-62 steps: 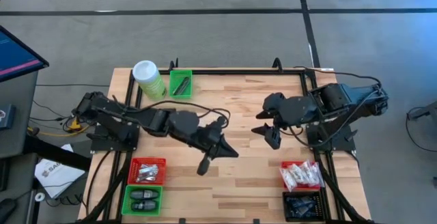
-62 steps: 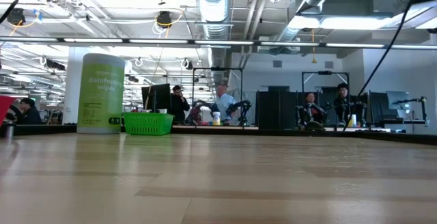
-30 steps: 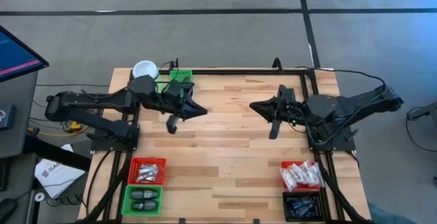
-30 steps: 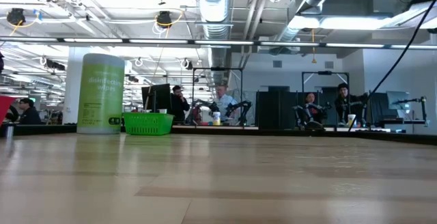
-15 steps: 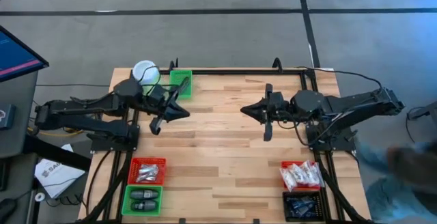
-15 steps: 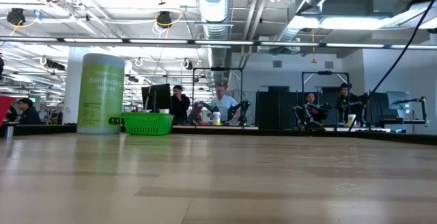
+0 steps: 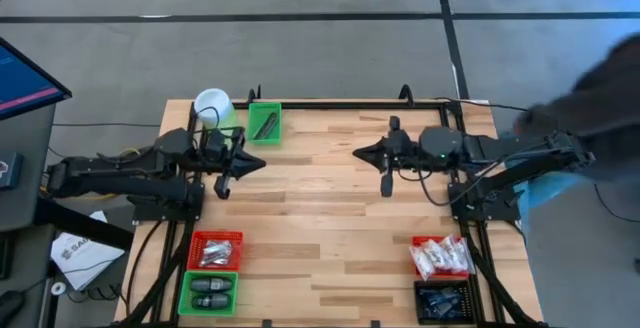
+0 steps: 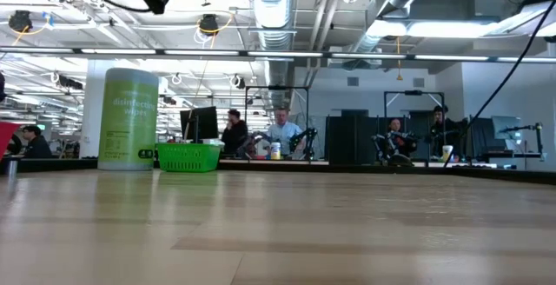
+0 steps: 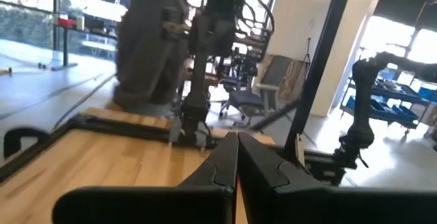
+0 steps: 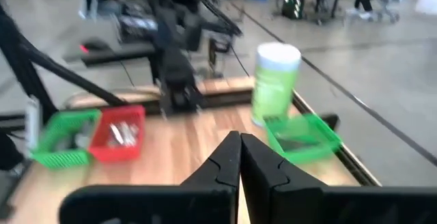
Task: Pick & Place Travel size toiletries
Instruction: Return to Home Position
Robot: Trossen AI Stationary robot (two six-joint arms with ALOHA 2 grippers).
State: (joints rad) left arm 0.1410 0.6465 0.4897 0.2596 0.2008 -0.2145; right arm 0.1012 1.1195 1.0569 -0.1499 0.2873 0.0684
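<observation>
Over the surface (image 7: 320,218), seen from above, the left pincer (image 7: 255,162) hangs near the green canister (image 7: 215,108) and the right pincer (image 7: 362,154) well beyond it, their tips facing across bare wood. A comb (image 7: 264,125) lies in the far green bin (image 7: 277,113), just beside the canister. Silvery packets (image 7: 214,255) in the left red bin (image 7: 216,235) and black oval pieces (image 7: 210,292) in the near green bin (image 7: 184,293) sit at the edge opposite the canister. White sachets (image 7: 440,256) in the right red bin (image 7: 416,240) and dark packets (image 7: 443,303) in the black bin (image 7: 418,288) fill the corner farthest from it. All lie well apart from both pincers.

At surface level, the canister (image 8: 130,118) stands upright with the far green bin (image 8: 188,156) beside it and open wood in front.

Past the left wrist, the left pincer (image 9: 237,157) has its fingers pressed together, empty, with bare wood ahead up to a black rail (image 9: 116,125).

Past the right wrist, the right pincer (image 10: 240,157) is likewise together and empty, with the canister (image 10: 276,80) beyond.
</observation>
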